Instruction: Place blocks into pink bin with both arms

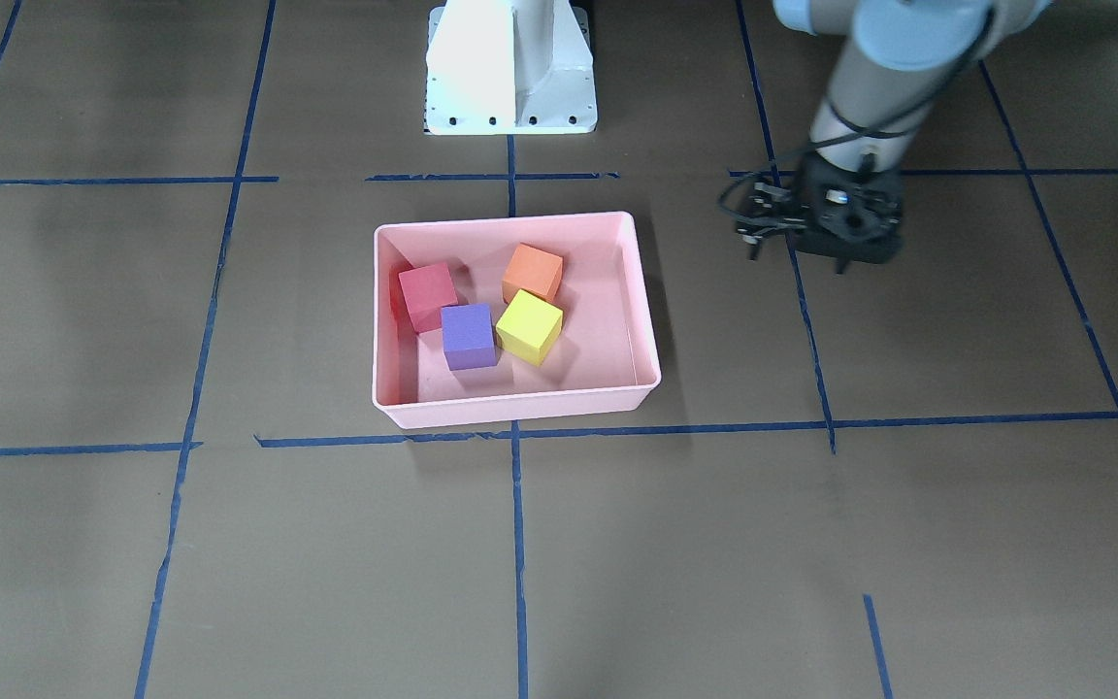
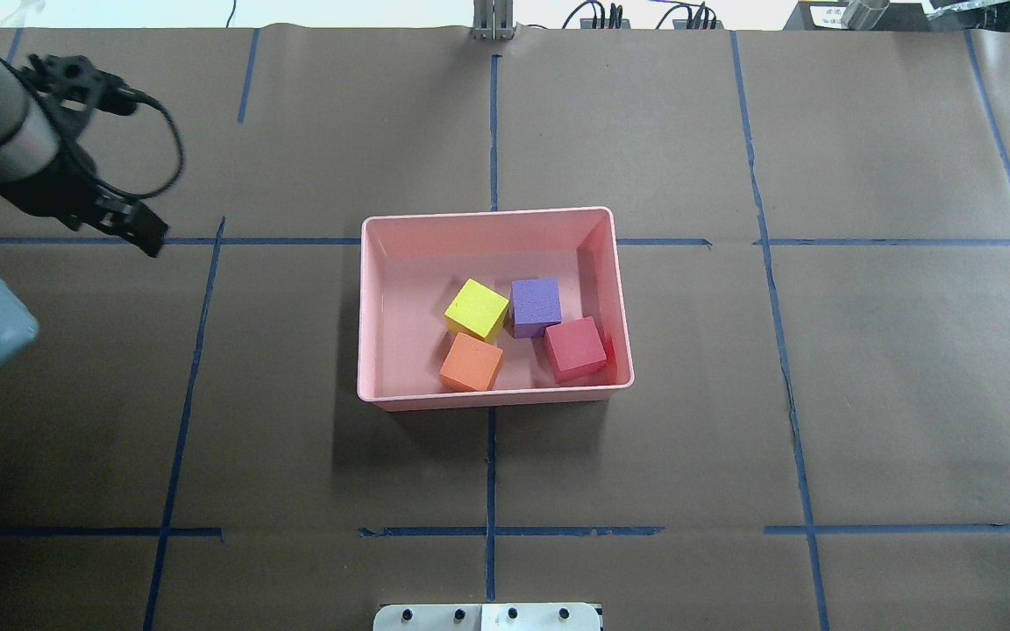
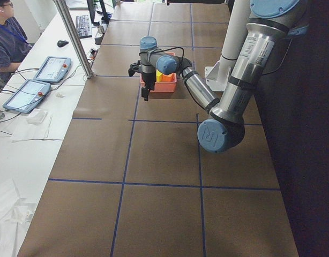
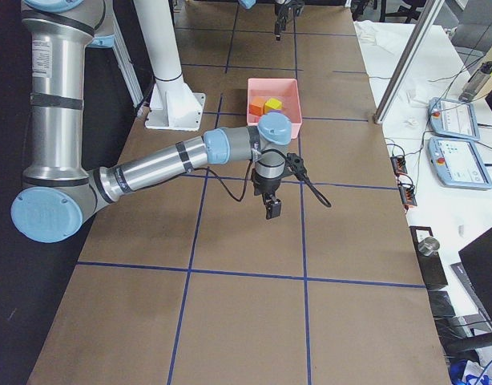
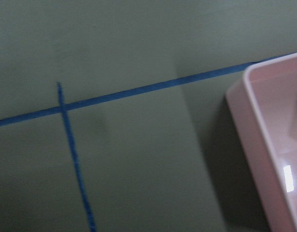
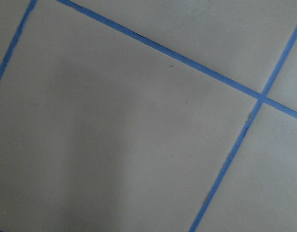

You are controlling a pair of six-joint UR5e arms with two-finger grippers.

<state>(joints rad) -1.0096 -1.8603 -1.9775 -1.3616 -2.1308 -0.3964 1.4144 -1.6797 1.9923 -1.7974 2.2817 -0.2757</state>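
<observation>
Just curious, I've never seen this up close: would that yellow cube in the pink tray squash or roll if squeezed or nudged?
The small matte yellow cube looks like soft foam, so it probably gives slightly and weighs very little. Its flat faces suggest it would slide or tip rather than roll. The dull surface likely isn't slippery.

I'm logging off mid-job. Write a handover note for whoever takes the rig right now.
Left gripper: beside the pink bin, over the table, holds no block; open.
Right gripper: away from the bin, seen only side-on; state unclear.
Yellow block, purple block, orange block, red-pink block: all inside the bin.
Done: all four placed. Left: nothing to pick.
</observation>
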